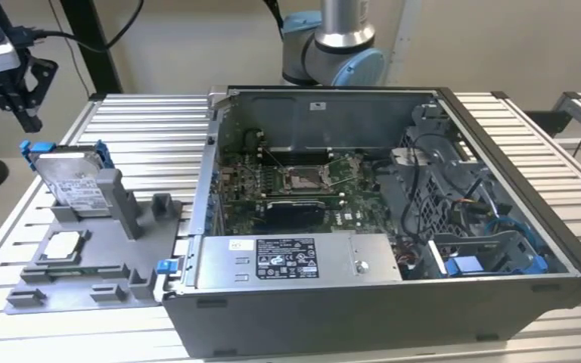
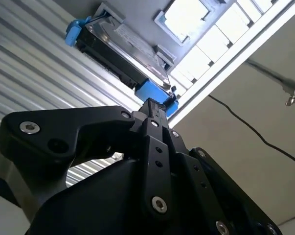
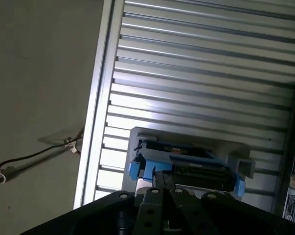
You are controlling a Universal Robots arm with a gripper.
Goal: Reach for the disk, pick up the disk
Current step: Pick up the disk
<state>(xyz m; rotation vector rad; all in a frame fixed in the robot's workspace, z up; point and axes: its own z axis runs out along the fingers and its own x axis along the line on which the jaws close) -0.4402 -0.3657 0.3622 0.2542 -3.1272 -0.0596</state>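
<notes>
The gripper is seen at the upper left of the exterior view, hung over the table, above the disk and apart from it; nothing is held. Whether the jaws are spread or pressed together cannot be told. The disk is stood on edge, tilted back, in a grey fixture at the left of the exterior view, label side shown, blue frame along its edges. A small square silver chip is laid flat on the same fixture, lower in the frame. An open computer case is set just beside the fixture, centre to right. In both wrist views the disk is seen past the gripper tip, with the slatted table behind it.
</notes>
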